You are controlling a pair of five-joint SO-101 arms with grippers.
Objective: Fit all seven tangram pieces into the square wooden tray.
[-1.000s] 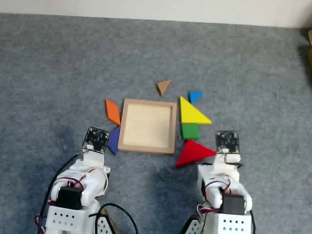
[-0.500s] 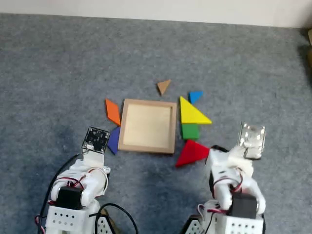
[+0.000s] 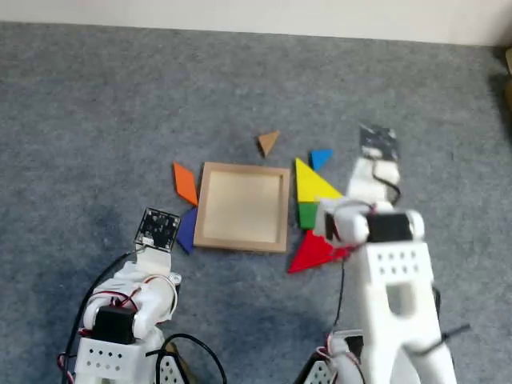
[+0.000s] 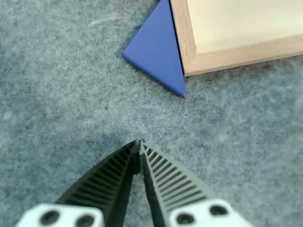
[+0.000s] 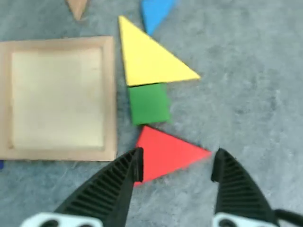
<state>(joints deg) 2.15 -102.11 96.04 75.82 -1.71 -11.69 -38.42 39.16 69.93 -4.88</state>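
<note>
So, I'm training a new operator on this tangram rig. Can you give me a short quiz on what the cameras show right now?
1. How many pieces lie in the tray? A none, B three, C seven.
2. True or false: the right gripper is open, and in its wrist view the red triangle shows between its fingertips.
3. Is the left gripper open or shut?
Key: 1 A; 2 true; 3 shut.
</note>
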